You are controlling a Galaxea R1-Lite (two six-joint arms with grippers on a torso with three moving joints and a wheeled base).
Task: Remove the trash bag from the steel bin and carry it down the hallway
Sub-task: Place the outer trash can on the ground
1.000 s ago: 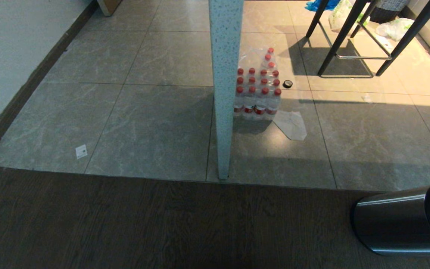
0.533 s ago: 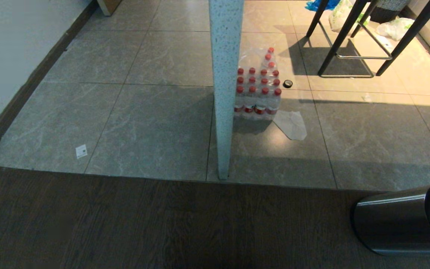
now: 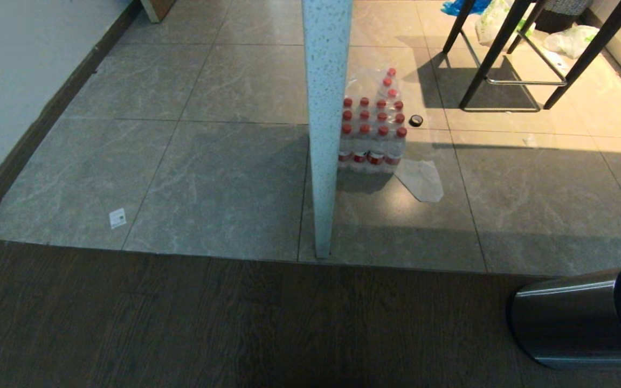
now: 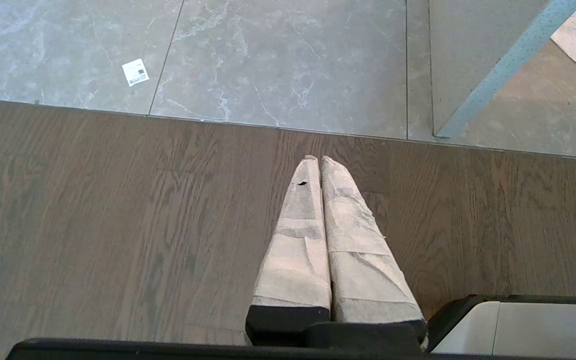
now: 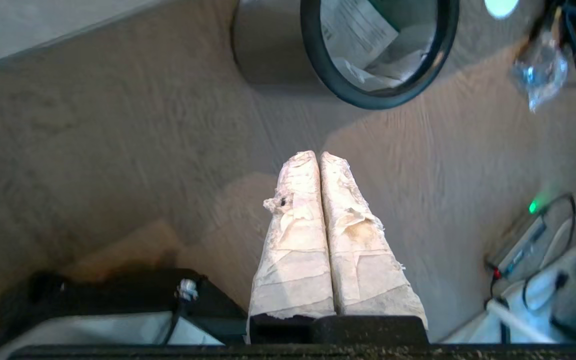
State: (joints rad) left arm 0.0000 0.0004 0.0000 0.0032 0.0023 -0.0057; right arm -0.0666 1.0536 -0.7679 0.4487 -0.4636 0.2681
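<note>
Your head view catches only the steel bin (image 3: 574, 323) at the near right, standing on dark wood floor (image 3: 235, 323). The right wrist view best shows inside it: the trash bag (image 5: 368, 45) sits in the bin. Both grippers are empty with fingers pressed together, the right gripper (image 5: 319, 156) short of the rim, the left gripper (image 4: 318, 160) over bare wood. Beyond the wood's edge, grey tiles (image 3: 181, 161) stretch away, split by 1 white post (image 3: 324, 134).

Home interior: stool (image 3: 510, 64), bottled-water pack (image 3: 372, 132).
</note>
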